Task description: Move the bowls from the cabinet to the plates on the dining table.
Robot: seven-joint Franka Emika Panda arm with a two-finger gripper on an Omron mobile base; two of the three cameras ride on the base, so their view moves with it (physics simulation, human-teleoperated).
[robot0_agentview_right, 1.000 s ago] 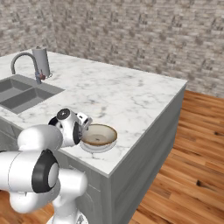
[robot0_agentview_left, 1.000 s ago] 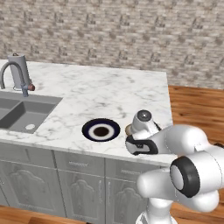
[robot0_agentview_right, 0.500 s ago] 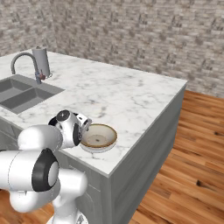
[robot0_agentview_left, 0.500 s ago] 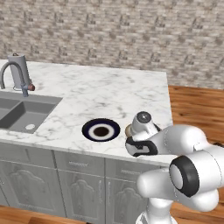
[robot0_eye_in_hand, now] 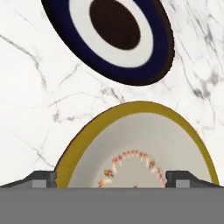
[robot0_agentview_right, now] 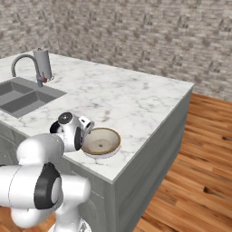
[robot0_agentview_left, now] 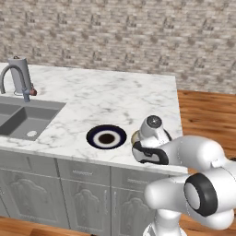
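An olive-tan bowl (robot0_agentview_right: 102, 141) with a pale inside rests near the front edge of the marble dining table (robot0_agentview_right: 136, 99). A pale plate's rim (robot0_agentview_right: 105, 155) shows just under it. My gripper (robot0_agentview_right: 89, 130) hangs right over the bowl's near-left side. In the hand view the gripper (robot0_eye_in_hand: 113, 179) is open, its fingertips (robot0_eye_in_hand: 43, 178) set wide apart on either side of the bowl's rim, with nothing held. A dark plate (robot0_agentview_left: 106, 137) with a white ring and a dark middle lies bare to the left of the bowl (robot0_agentview_left: 135, 137). The cabinet is out of view.
A steel sink (robot0_agentview_left: 18, 120) with a curved faucet (robot0_agentview_left: 16, 76) is set into the table's left end. A brick wall (robot0_agentview_left: 115, 32) runs behind. Wooden floor (robot0_agentview_right: 190, 172) lies beyond the table's right edge, which is close to the bowl.
The jaws have spread wider at the bowl's rim. The bowl has settled onto the pale plate, the dark plate has stayed put, and the hand has barely moved.
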